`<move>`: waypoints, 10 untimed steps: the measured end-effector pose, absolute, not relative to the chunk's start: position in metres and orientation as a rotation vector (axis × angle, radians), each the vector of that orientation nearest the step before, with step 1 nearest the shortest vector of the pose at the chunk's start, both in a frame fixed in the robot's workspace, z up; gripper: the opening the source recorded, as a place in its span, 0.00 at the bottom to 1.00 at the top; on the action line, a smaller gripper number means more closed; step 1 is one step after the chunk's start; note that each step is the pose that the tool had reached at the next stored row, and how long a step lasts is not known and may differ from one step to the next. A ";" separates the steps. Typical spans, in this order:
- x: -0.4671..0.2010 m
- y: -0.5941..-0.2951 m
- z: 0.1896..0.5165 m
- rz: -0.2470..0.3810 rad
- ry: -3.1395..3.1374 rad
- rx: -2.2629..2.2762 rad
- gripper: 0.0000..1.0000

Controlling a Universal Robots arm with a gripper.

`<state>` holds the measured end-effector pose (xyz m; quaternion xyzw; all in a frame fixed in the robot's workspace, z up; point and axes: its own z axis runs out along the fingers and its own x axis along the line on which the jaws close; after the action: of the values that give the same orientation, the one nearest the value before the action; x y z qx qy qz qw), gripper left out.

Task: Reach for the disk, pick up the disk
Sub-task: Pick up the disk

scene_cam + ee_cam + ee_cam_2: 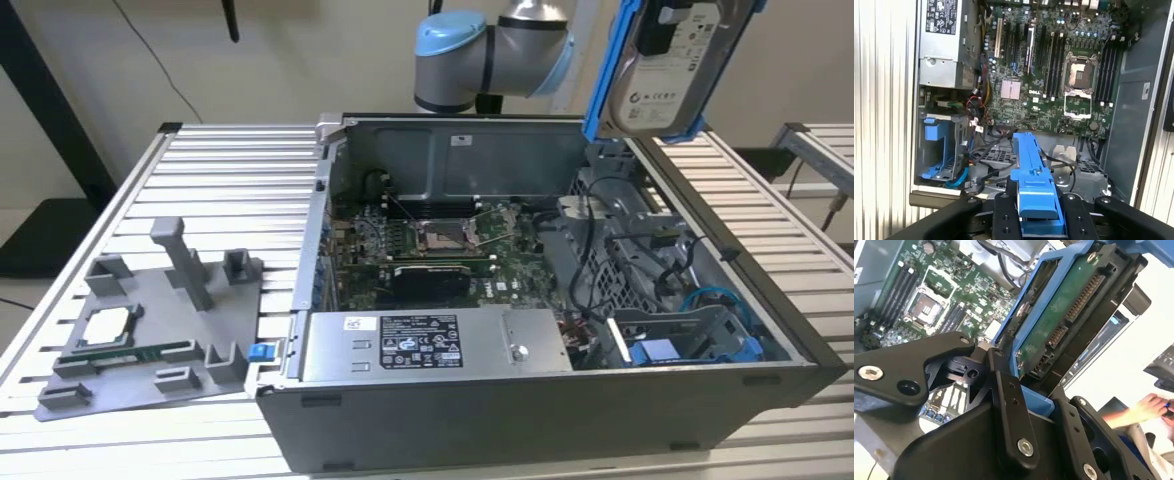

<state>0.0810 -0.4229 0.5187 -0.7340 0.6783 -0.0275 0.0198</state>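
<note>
While the gripper (pixel 1036 220) is clamping the disk (pixel 663 70) by its blue frame, high at the exterior view's upper right above the computer case (pixel 534 400), it is likely handling as stiff, dense and shock-sensitive.

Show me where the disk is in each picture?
Exterior view: the disk hangs high above the open case, near the exterior view's right.
Second wrist view: the disk shows its green board underside, clamped in the pincer.
First wrist view: the disk is seen edge-on, its blue frame between the fingers.
Shared landmark: the CPU socket.
</note>
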 end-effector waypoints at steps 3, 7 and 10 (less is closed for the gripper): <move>0.082 -0.431 0.518 -0.075 2.102 -2.274 0.00; 0.083 -0.444 0.518 -0.070 2.104 -2.276 0.00; 0.084 -0.454 0.517 -0.068 2.104 -2.276 0.00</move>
<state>0.0837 -0.4545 0.5171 -0.7340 0.6785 -0.0219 0.0204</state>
